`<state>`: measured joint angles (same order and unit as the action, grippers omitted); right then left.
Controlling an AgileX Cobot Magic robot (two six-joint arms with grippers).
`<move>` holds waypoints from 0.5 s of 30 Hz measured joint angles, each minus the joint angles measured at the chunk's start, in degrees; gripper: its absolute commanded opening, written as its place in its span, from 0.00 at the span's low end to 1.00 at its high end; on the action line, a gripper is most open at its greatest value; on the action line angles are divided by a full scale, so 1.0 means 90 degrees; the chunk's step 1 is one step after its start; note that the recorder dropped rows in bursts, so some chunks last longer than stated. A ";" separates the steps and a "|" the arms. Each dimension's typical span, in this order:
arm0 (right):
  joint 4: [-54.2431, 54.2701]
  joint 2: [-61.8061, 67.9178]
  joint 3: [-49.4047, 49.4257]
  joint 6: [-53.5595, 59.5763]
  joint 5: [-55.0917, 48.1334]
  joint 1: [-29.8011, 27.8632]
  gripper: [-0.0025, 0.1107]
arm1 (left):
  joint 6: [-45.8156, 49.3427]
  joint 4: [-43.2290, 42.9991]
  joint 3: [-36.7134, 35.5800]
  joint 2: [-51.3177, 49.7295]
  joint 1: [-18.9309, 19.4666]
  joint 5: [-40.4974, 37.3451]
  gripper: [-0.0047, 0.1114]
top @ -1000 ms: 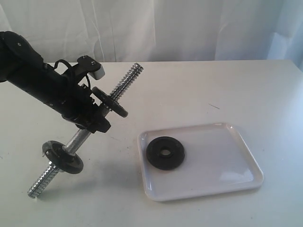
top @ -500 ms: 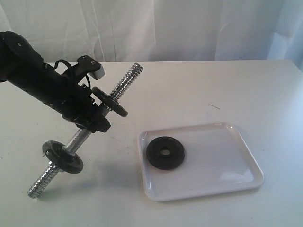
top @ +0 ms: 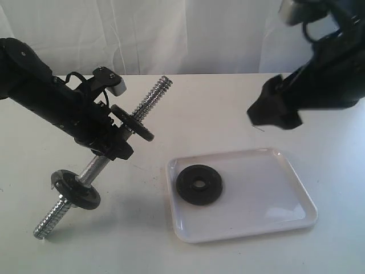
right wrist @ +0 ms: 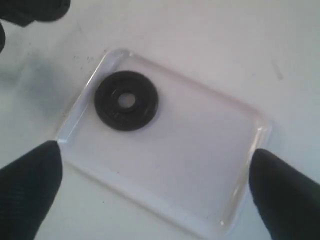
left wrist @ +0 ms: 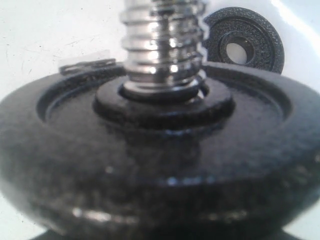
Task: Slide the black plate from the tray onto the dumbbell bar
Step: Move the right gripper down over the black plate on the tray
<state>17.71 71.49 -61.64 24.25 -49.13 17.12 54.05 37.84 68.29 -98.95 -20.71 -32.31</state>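
The left fingers (top: 116, 149) are clamped on the middle of the dumbbell bar (top: 149, 98). In the exterior view they hold the chrome rod tilted, from low at 7 o'clock to high at 1 o'clock. Whether its lower threaded end touches the white tabletop (top: 211, 108) cannot be told. One black disc (top: 132, 123) sits on the bar just above the grip, and a second disc (top: 75, 188) sits further down the bar. The right fingers (right wrist: 31, 192) are spread wide and hold nothing, and the right wrist view shows the tray (top: 268, 200) between them. In the exterior view the right arm is a blurred dark mass raised above the tabletop at 1 o'clock from the tray. The black plate (top: 199, 184) lies flat inside the tray at its 9 o'clock end. It is well apart from both sets of fingers and at 4 o'clock from the gripped part of the bar.
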 measured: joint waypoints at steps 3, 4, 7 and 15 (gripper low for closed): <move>0.0167 0.0995 0.0000 0.0078 -0.0091 0.0239 0.88 | 0.0000 0.0000 0.0000 0.0000 0.0000 0.0000 0.04; 0.0167 0.1168 -0.0006 0.0078 -0.0091 0.0315 0.88 | 0.0000 0.0000 0.0000 0.0000 0.0000 0.0000 0.04; 0.0177 0.1759 -0.0006 0.0093 -0.0022 0.0587 0.88 | 0.0000 0.0000 0.0000 0.0000 0.0000 0.0016 0.04; 0.1006 0.2039 -0.0006 0.0081 0.0572 0.0826 0.95 | -0.0012 0.0000 0.0000 0.0000 0.0000 0.0016 0.04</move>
<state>26.76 89.84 -61.69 24.97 -43.98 24.55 53.94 37.84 68.29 -98.95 -20.71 -32.17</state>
